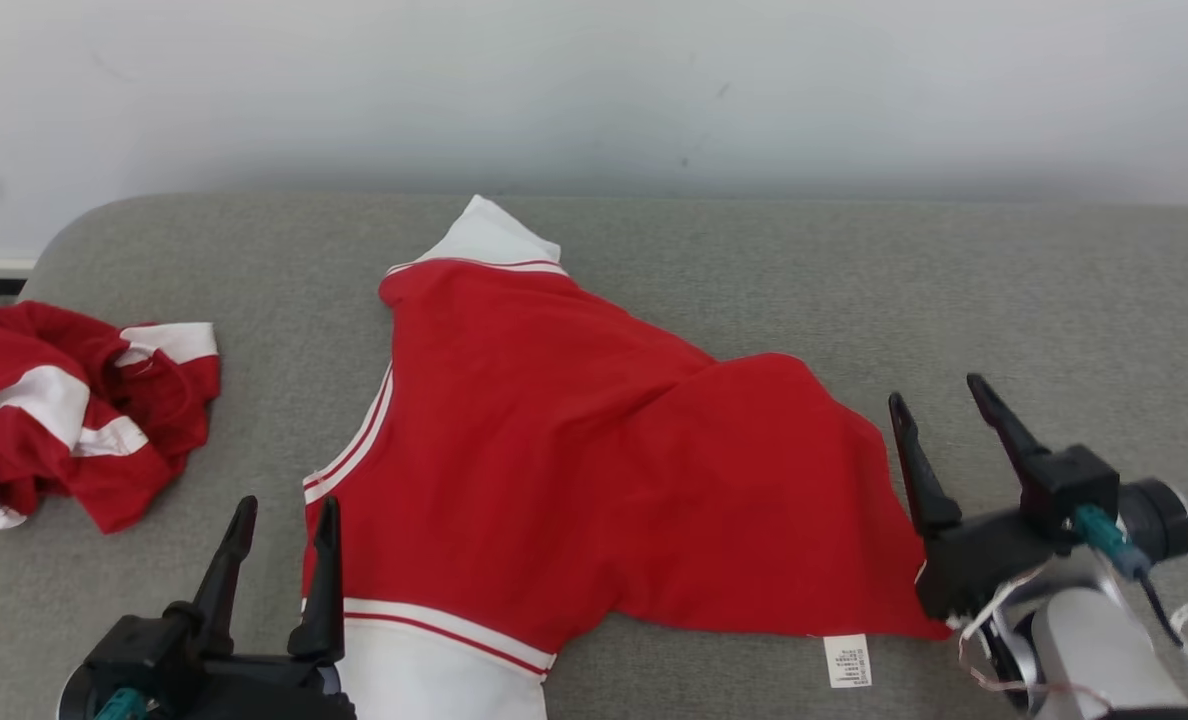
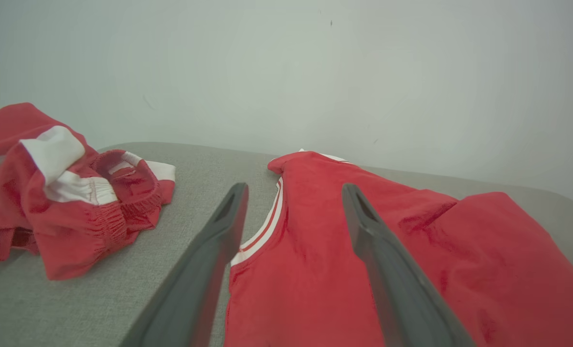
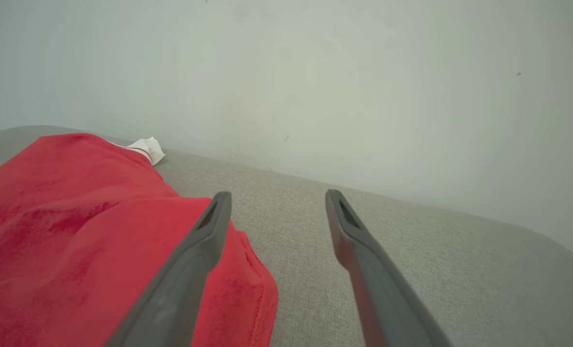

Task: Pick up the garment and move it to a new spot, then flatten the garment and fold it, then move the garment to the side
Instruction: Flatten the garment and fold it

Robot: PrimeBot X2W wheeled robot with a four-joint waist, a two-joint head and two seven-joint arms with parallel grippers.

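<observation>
A red garment (image 1: 574, 460) with white sleeve bands and trim lies spread on the grey padded table (image 1: 854, 280), wrinkled across its middle. My left gripper (image 1: 284, 520) stands open at the garment's near left edge, one finger over the cloth, the other over bare table; in the left wrist view the left gripper (image 2: 293, 193) straddles the white-striped edge of the garment (image 2: 412, 250). My right gripper (image 1: 939, 400) is open at the garment's right hem. In the right wrist view the right gripper (image 3: 277, 197) has its left finger above the red garment (image 3: 74, 231).
A second crumpled red and white piece of clothing (image 1: 64, 410) lies at the table's left end, also seen as the clothing (image 2: 50, 193) in the left wrist view. A pale wall (image 1: 594, 90) runs behind the table. A white care label (image 1: 847, 660) sticks out at the garment's near hem.
</observation>
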